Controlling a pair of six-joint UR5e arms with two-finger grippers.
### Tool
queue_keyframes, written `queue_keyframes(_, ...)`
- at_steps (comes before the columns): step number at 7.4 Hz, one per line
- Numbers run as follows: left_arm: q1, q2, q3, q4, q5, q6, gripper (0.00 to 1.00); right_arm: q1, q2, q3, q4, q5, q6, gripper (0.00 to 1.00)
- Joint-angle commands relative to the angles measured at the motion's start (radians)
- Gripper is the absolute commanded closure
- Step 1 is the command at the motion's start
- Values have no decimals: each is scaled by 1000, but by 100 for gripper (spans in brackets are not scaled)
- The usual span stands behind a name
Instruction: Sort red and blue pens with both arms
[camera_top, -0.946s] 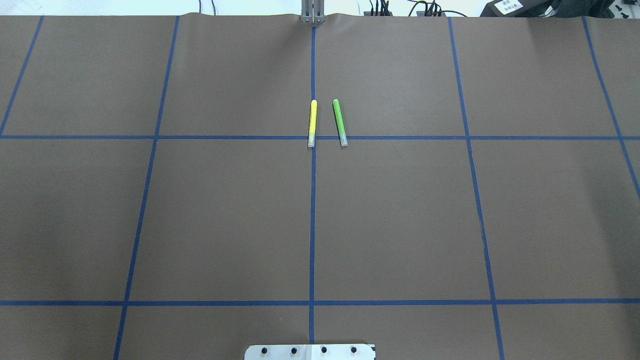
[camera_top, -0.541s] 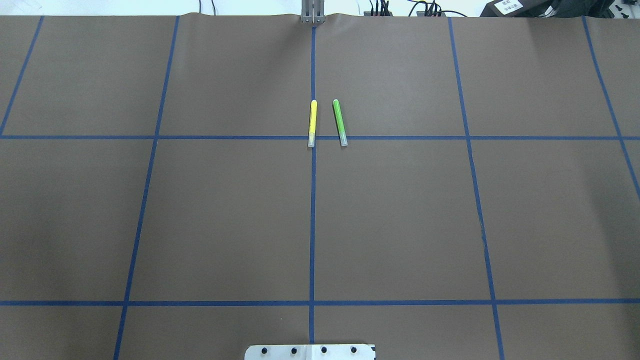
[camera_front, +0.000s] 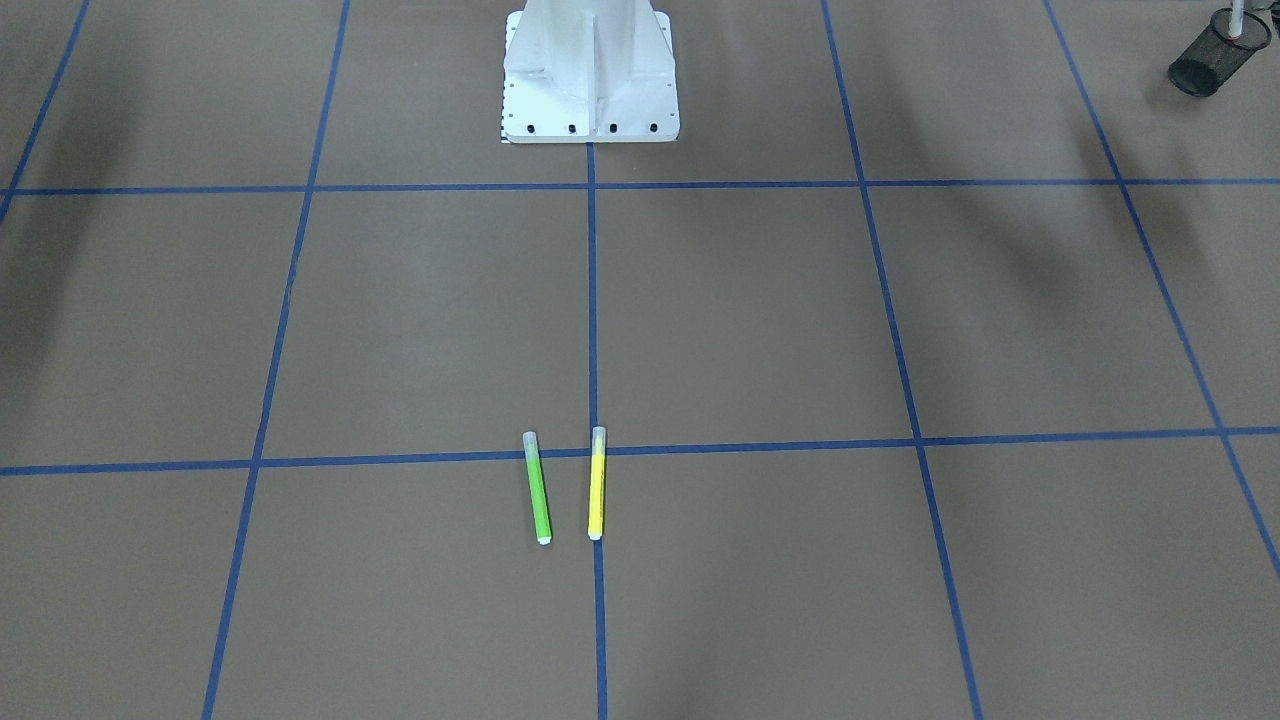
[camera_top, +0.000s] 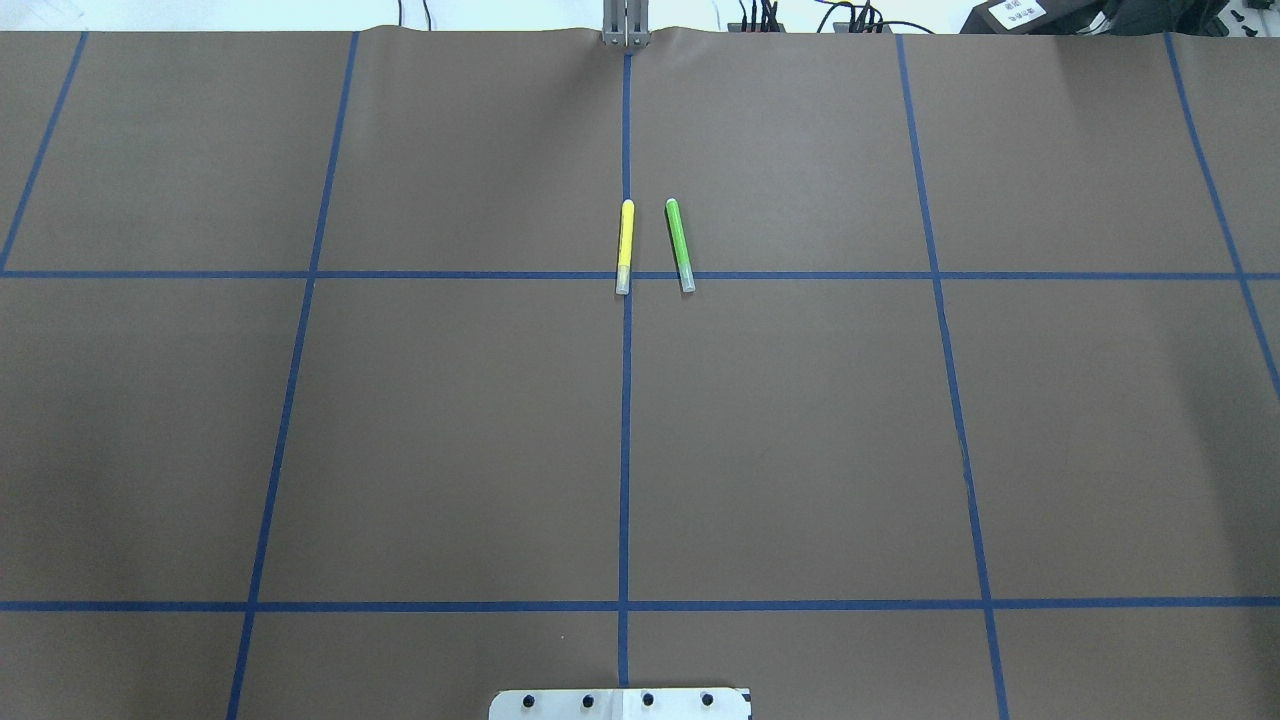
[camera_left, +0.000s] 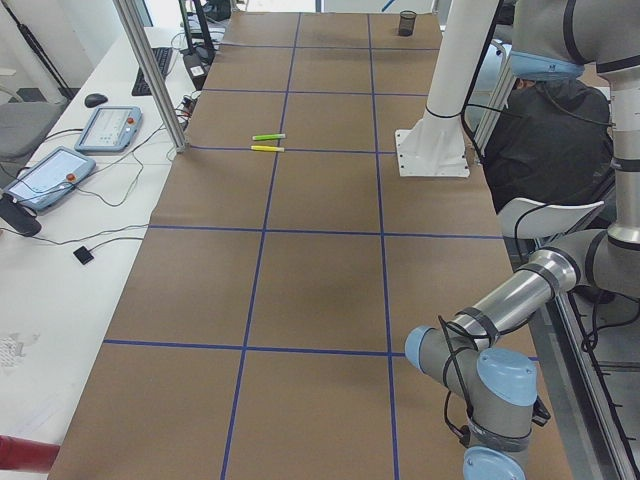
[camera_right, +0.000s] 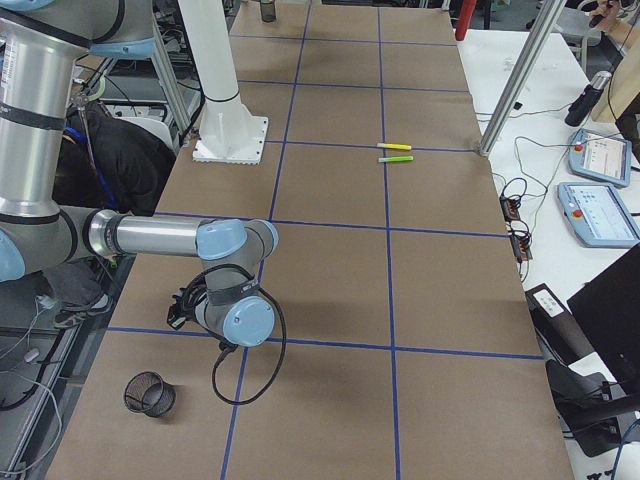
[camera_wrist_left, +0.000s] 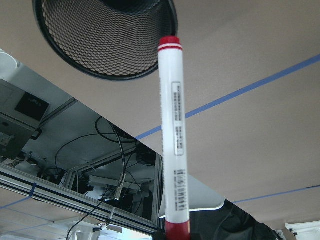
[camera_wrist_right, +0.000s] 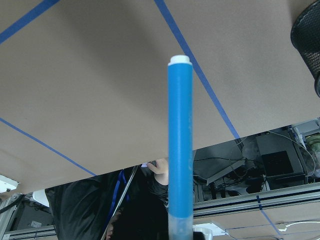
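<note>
— The left gripper (camera_wrist_left: 177, 236)?
— Closed on the red pen (camera_wrist_left: 174, 135), cap near the mesh cup (camera_wrist_left: 100, 40).
— The right gripper (camera_wrist_right: 180, 235)?
— Closed on the blue pen (camera_wrist_right: 180, 140) over the table (camera_wrist_right: 90, 100), second cup (camera_wrist_right: 307, 40) at right.

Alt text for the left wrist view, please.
A red pen, white barrel with red ends, runs up the middle of the frame, its far end beside the rim of a black mesh cup. Behind is the brown table with blue tape lines.
</note>
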Motion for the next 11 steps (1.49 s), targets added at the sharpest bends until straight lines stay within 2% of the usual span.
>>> queue_keyframes(1, -11, 0, 0, -27, 20, -5, 100, 2, 0, 0, 1, 0, 0, 100)
queue_keyframes(3, -31, 0, 0, -86, 84, -5, 100, 8, -1, 0, 1, 0, -2, 100)
queue_keyframes(7, -102, 2, 0, -122, 205, -1, 100, 13, -1, -2, 3, 0, -12, 100)
queue_keyframes(11, -133, 3, 14, -122, 209, -1, 100, 25, 0, -2, 6, -2, -14, 100)
